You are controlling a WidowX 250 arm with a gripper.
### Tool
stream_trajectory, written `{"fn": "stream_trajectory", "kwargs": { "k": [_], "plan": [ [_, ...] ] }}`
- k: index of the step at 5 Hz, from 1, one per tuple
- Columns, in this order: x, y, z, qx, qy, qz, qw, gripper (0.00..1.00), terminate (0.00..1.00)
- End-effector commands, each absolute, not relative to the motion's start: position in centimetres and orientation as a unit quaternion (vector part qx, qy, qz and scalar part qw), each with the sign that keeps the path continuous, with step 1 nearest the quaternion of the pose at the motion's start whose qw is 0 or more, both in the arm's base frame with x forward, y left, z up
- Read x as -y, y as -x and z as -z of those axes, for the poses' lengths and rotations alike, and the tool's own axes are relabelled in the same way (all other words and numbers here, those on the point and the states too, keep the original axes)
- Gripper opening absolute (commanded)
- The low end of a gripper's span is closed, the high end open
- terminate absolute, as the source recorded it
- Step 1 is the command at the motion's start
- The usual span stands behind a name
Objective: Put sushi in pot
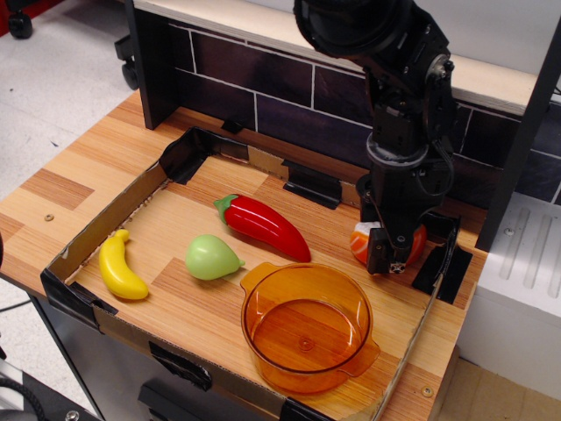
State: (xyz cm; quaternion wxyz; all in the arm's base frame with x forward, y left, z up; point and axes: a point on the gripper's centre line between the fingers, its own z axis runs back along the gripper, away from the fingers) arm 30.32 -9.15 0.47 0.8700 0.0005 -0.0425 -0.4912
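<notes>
The sushi (361, 245), glossy orange with a white rice layer, lies on the tray floor at the back right. My black gripper (391, 253) is straight down on it. One finger (392, 252) covers the sushi's middle, so only its left end and right edge show. The finger hides the gap, so I cannot tell whether the jaws are pressed onto the sushi. The translucent orange pot (306, 326) stands upright and empty at the tray's front, just in front and to the left of the gripper.
A cardboard-walled tray (131, 203) with black tape corners holds everything. A red chili pepper (263, 226) lies at the middle, a green pear (212, 257) to its left, and a yellow banana (121, 266) at the front left. A dark brick-pattern back wall (263, 96) stands behind.
</notes>
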Motion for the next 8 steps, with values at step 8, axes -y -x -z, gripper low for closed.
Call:
{"fn": "stream_trajectory", "kwargs": {
  "k": [8],
  "plan": [
    [5.9, -19.3, -5.6, 0.074, 0.010, 0.541, 0.837, 0.00, 0.00]
  ]
}}
